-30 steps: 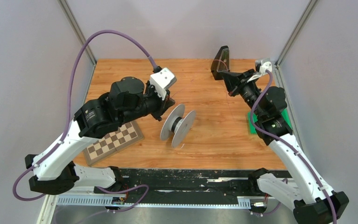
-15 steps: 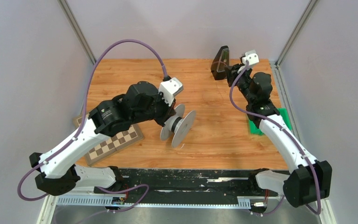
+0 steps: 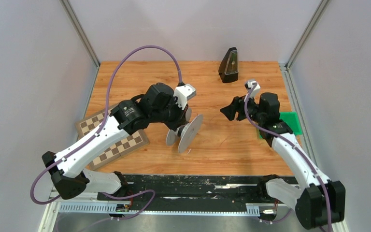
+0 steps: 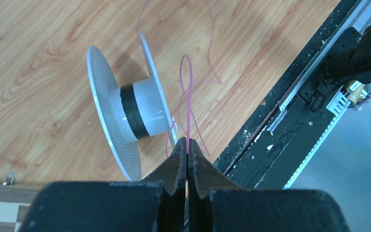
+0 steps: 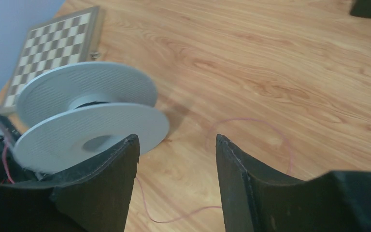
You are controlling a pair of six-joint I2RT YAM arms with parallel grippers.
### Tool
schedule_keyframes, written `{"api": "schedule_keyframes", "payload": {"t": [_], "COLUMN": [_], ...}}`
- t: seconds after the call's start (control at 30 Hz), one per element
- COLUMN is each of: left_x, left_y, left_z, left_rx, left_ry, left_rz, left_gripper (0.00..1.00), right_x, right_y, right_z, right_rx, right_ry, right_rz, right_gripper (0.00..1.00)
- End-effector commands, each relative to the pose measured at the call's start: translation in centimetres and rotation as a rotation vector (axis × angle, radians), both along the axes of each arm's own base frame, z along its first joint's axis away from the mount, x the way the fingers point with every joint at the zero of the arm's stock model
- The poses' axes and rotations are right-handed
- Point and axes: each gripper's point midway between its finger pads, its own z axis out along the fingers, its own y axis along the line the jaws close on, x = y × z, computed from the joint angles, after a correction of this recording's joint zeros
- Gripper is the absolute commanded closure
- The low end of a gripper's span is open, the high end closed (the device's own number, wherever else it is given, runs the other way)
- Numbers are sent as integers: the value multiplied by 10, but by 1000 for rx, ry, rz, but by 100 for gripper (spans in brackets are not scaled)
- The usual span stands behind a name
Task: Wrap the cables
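A white spool (image 3: 183, 129) with a black band on its hub (image 4: 142, 113) stands tilted on the wooden table. A thin pink cable (image 4: 189, 106) loops up beside it. My left gripper (image 4: 187, 142) is shut on that cable, just near of the spool, and hangs over the spool's left side (image 3: 175, 126) in the top view. My right gripper (image 3: 228, 110) is to the right of the spool, pointing at it. It stands open (image 5: 176, 137) with nothing between its fingers. The spool (image 5: 89, 116) shows beyond its left finger, and slack pink cable (image 5: 159, 221) lies on the wood below.
An unfolded chessboard (image 3: 113, 145) lies left of the spool. A black wedge-shaped object (image 3: 230, 65) stands at the back of the table. A green open bin sits by the right edge. A black rail (image 3: 198, 186) runs along the near edge.
My right arm has swung from the black wedge at the back toward the table's middle, and its jaws have opened. My left arm has moved down over the spool, still shut.
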Motion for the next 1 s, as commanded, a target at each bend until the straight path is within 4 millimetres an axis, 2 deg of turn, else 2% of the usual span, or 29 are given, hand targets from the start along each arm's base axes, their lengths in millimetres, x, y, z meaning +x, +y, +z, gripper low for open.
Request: {"api": "schedule_keyframes", "payload": {"t": [0.0,0.1,0.27,0.4,0.5,0.63,0.73,0.97], "left_x": [2,3,0,-4,-7,-9,-9,-9], "left_y": [-10,-9,-8,-6,-2,2,5,11], "left_z": [-2,-8,-9,-12,-15,-18,-21,-18], "left_rx": [-37,-28,-39,-36,-24,-19,-12,-23], "left_ry": [29,46,61,72,75,82,86,85], "left_rz": [-17,-7,-5,-10,-13,-18,-14,-8], "left_gripper": [99,97,97,96,96,95,95,94], "right_x": [-38,-59,-84,-90,-82,-71,-69,-81], "right_y": [24,44,88,125,141,152,154,131], "right_z": [68,87,90,84,83,83,83,92], "right_rx": [101,115,132,80,37,3,-19,-71], "right_ry": [-247,-353,-403,-458,-496,-524,-536,-656], "right_rz": [162,289,481,574,608,610,611,563], "right_gripper": [40,40,38,33,32,35,36,37]}}
